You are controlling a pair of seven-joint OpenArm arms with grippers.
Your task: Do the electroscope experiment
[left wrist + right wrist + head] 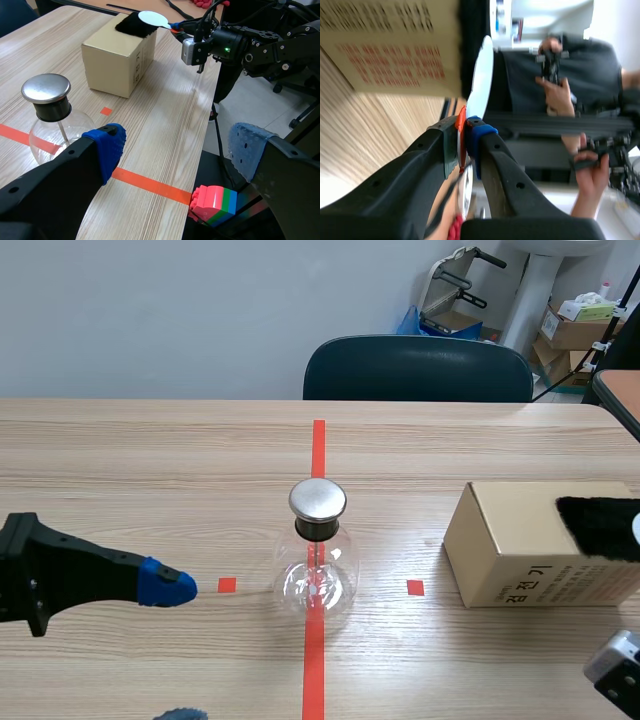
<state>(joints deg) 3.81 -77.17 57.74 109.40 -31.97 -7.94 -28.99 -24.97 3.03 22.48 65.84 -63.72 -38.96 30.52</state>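
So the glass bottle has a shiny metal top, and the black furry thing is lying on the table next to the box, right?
Not quite. The black furry thing lies on top of the box, not on the table next to it; the left wrist view shows this. The glass bottle does have a shiny metal top.

Tan box (pixel 510 540), black fur (pixel 600 527), white disc (pixel 153 18)
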